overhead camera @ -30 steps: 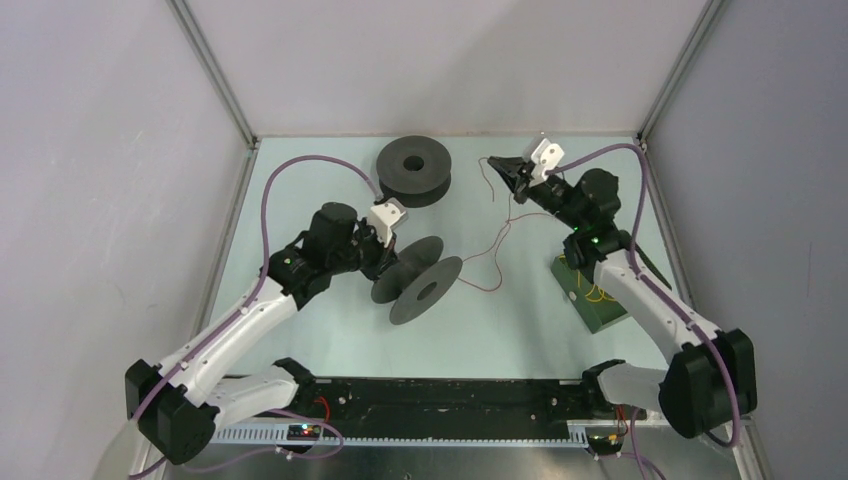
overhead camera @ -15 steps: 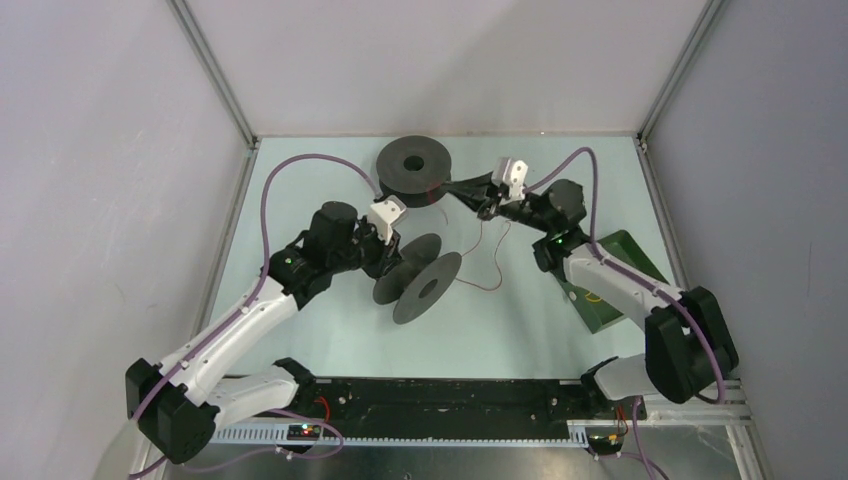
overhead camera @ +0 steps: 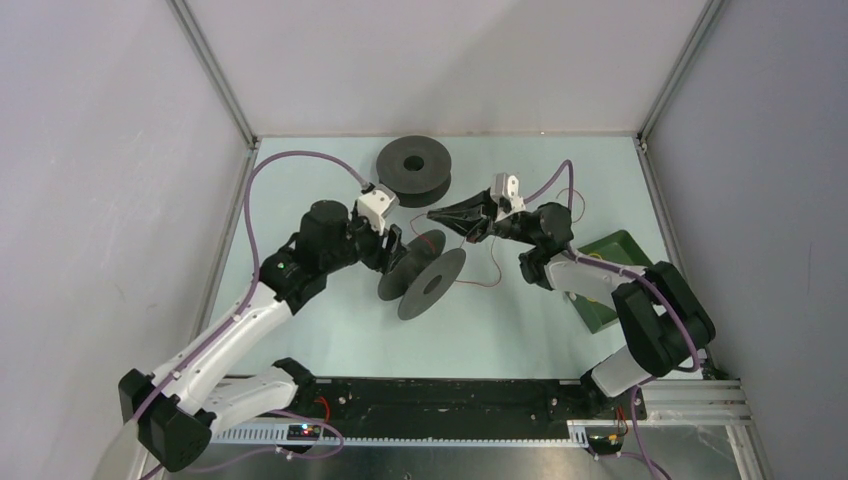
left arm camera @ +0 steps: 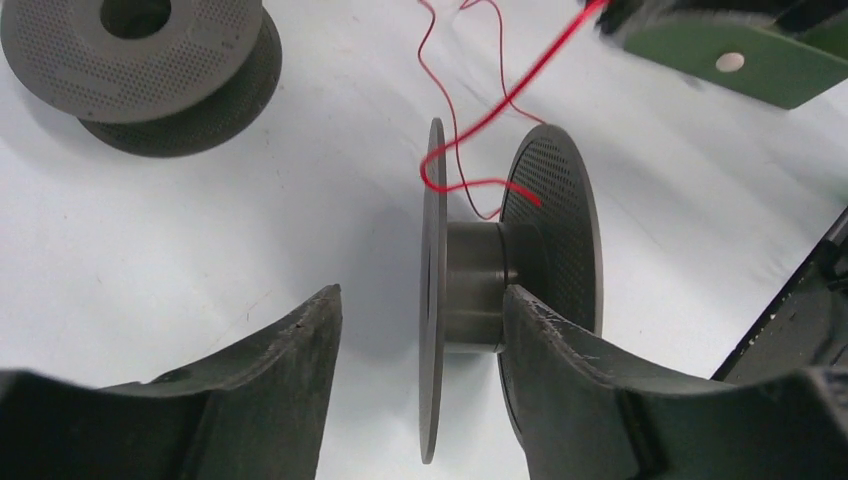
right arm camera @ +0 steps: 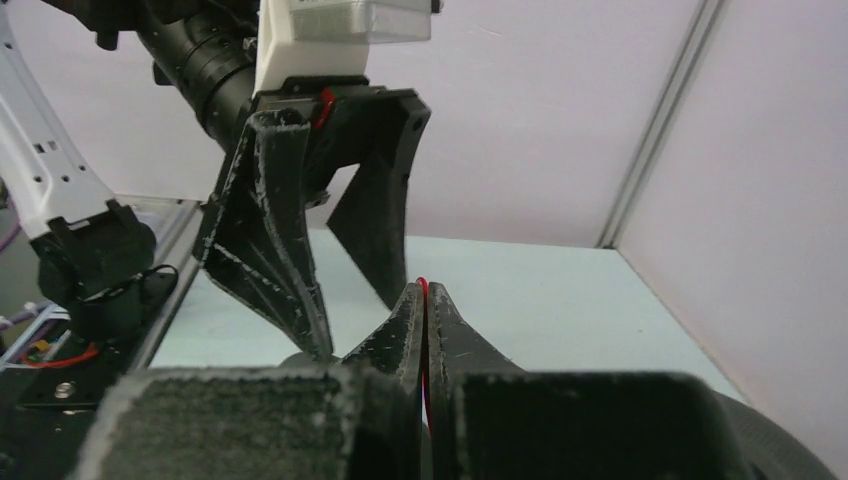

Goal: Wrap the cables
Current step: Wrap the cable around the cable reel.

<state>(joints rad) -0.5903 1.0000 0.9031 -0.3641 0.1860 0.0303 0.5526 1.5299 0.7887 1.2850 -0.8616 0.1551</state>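
Winding looks barely begun, we reckon: our right gripper [right arm camera: 424, 300] is pinched shut on the red cable [left arm camera: 505, 97], which loops down over the upright spool [left arm camera: 475, 285], hub bare, while our left gripper [left arm camera: 418, 297] straddles it, spread wide, clamping nothing.

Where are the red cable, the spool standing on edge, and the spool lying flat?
red cable [left arm camera: 510, 92], left wrist view, slanting stretch above the spool.
standing spool [left arm camera: 470, 300], left wrist view, its hub.
flat spool [left arm camera: 60, 45], left wrist view, top flange.
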